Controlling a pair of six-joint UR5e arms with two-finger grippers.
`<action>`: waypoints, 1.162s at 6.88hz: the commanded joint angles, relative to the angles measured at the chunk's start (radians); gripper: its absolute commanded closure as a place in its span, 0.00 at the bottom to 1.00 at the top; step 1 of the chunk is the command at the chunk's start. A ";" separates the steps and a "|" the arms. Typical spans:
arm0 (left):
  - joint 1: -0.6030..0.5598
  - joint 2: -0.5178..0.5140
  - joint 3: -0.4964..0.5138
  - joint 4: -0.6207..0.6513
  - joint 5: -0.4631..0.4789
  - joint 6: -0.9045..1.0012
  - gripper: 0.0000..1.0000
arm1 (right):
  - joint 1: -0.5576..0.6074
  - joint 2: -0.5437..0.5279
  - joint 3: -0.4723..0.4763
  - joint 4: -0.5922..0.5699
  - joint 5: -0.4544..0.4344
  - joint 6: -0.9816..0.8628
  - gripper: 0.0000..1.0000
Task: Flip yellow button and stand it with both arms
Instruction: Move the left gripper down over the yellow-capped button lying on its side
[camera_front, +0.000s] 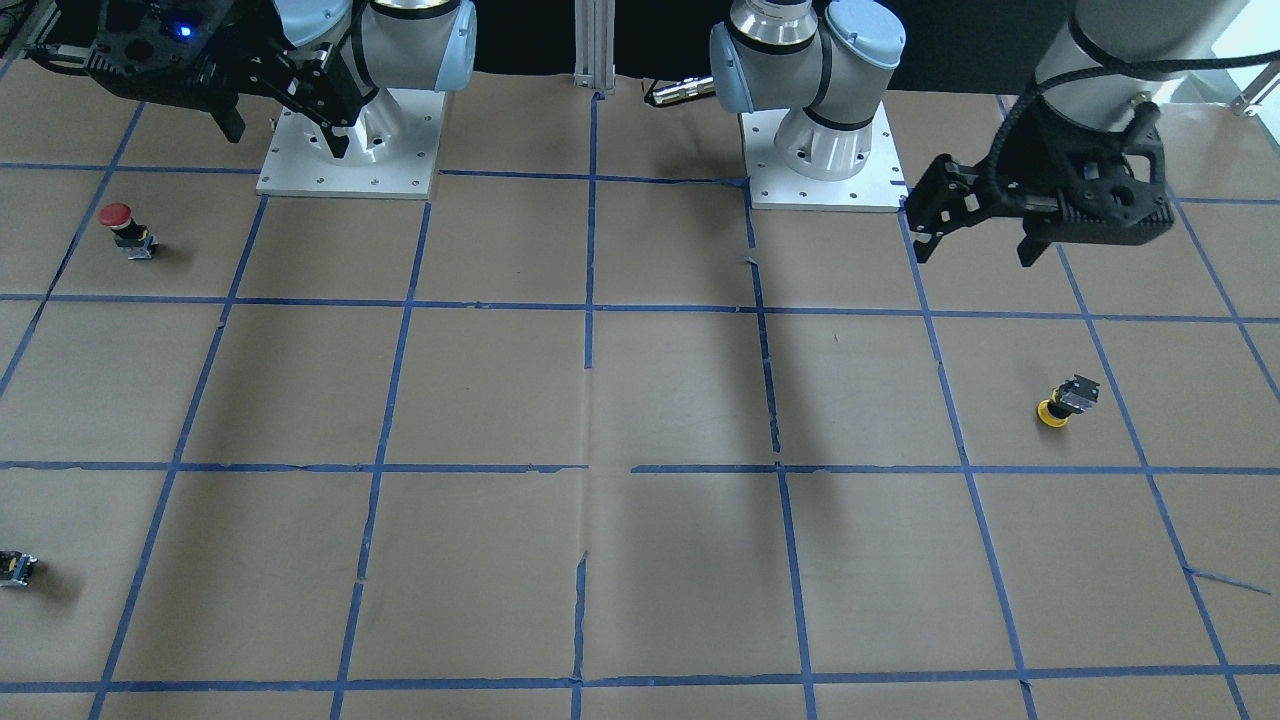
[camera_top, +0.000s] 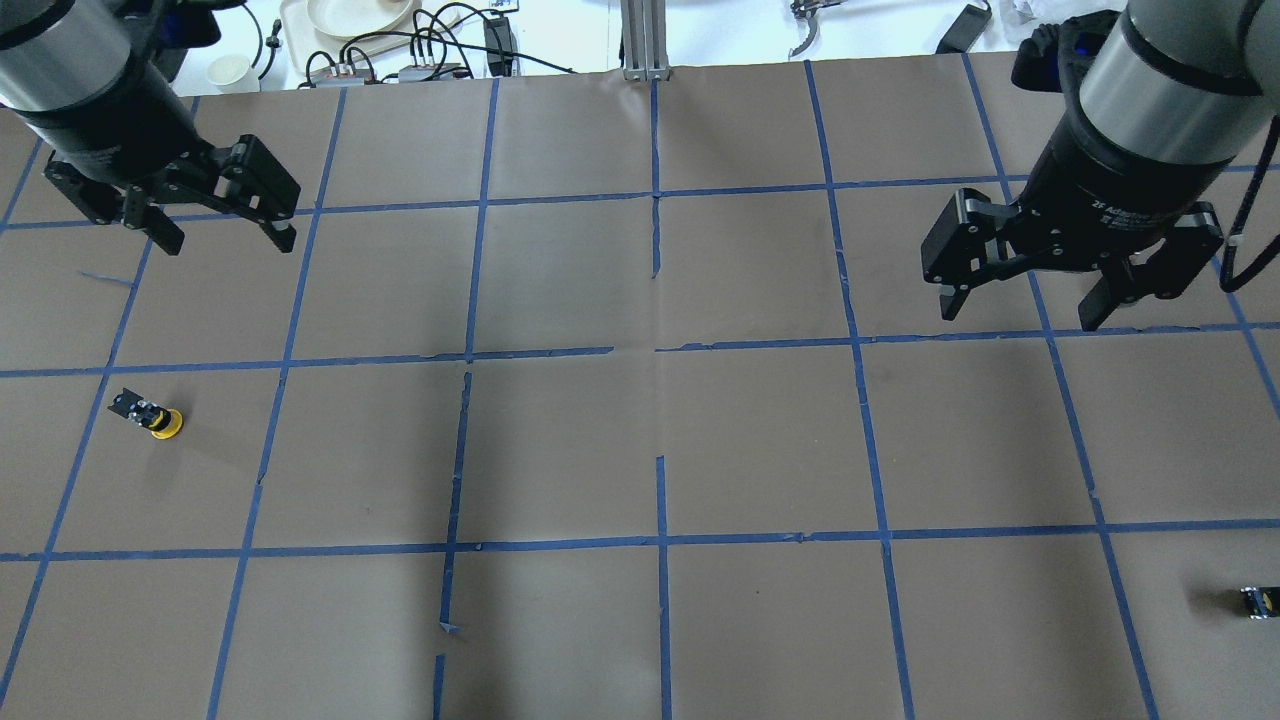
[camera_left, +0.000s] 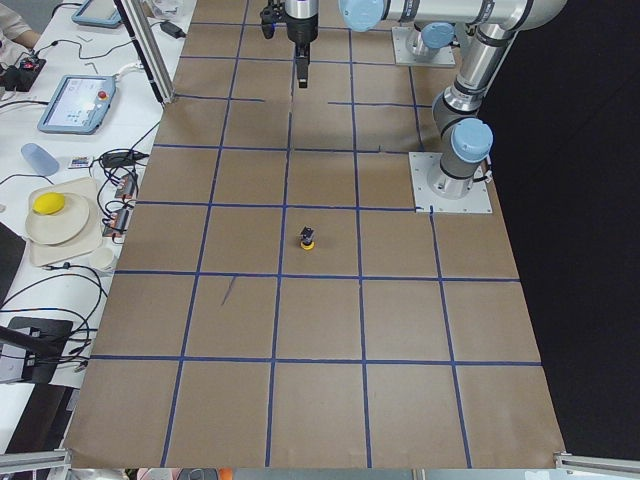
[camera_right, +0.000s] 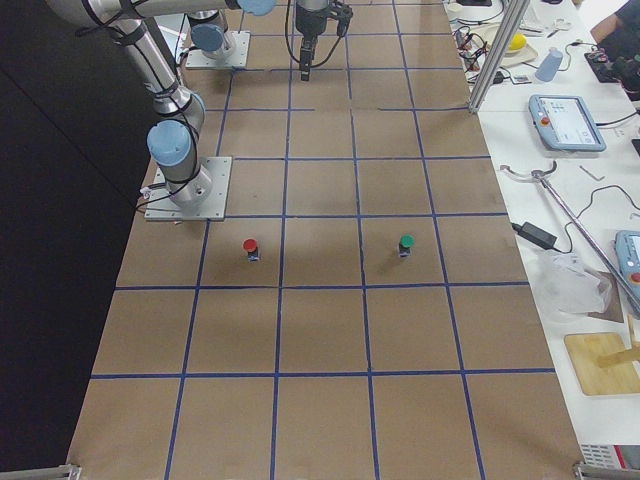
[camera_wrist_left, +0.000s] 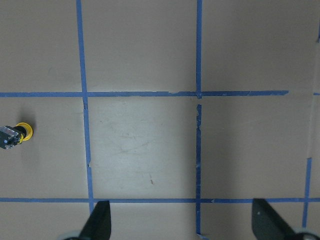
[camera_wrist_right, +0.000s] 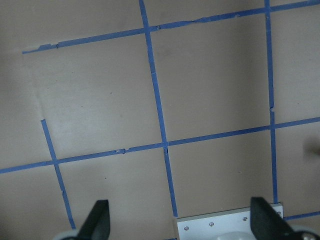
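Brown paper with a blue tape grid covers the surface (camera_front: 640, 400). From the front, the yellow button (camera_front: 1065, 402) appears to rest on its cap, block upward, in a square on the robot's left. The left hand (camera_front: 978, 250) hangs above and apart from it, wide open and empty. Overhead, the right hand (camera_top: 1020, 312) is equally spread and holds nothing, well apart from the button. In the left side view, a plate (camera_left: 70, 228) beside the surface carries a yellow lump (camera_left: 48, 204).

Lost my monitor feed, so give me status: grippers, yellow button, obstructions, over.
Left gripper and right gripper open, empty, aloft. Yellow button standing cap-down, left arm's side, untouched. Red button far off.
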 joint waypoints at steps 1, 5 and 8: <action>0.177 -0.052 -0.052 0.060 -0.003 0.318 0.00 | 0.002 -0.014 0.021 -0.004 0.007 0.000 0.00; 0.381 -0.148 -0.272 0.462 0.005 0.784 0.00 | 0.002 -0.015 0.028 -0.005 0.009 0.000 0.00; 0.447 -0.257 -0.360 0.684 0.005 0.867 0.00 | 0.000 -0.015 0.028 -0.005 0.004 0.000 0.00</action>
